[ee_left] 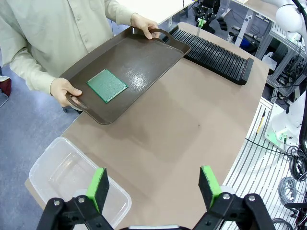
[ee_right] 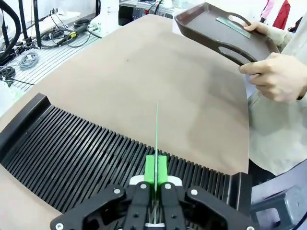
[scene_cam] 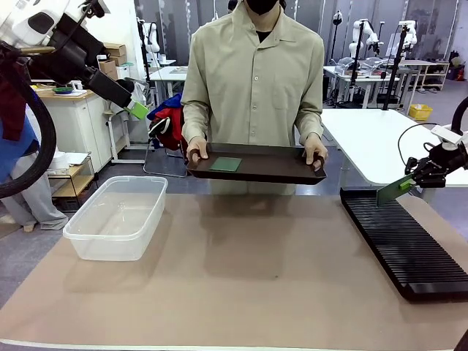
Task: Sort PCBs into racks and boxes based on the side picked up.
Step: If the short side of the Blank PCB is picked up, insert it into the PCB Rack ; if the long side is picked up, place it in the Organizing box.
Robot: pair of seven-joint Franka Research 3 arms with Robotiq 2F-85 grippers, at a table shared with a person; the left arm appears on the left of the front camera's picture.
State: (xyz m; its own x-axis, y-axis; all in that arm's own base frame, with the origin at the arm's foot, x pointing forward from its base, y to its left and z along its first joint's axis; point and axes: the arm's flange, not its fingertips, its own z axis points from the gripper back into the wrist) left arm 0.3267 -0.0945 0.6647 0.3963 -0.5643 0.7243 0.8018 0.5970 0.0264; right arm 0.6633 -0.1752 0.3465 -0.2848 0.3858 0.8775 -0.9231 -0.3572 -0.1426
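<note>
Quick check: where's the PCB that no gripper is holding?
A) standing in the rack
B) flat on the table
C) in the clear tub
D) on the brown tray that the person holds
D: the PCB lies flat on the tray, which the person grips by both handles.

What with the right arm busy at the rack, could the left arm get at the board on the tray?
Probably yes. The left gripper hangs open above the table, and the board lies flat and uncovered on the tray the person holds, with nothing between them.
</note>
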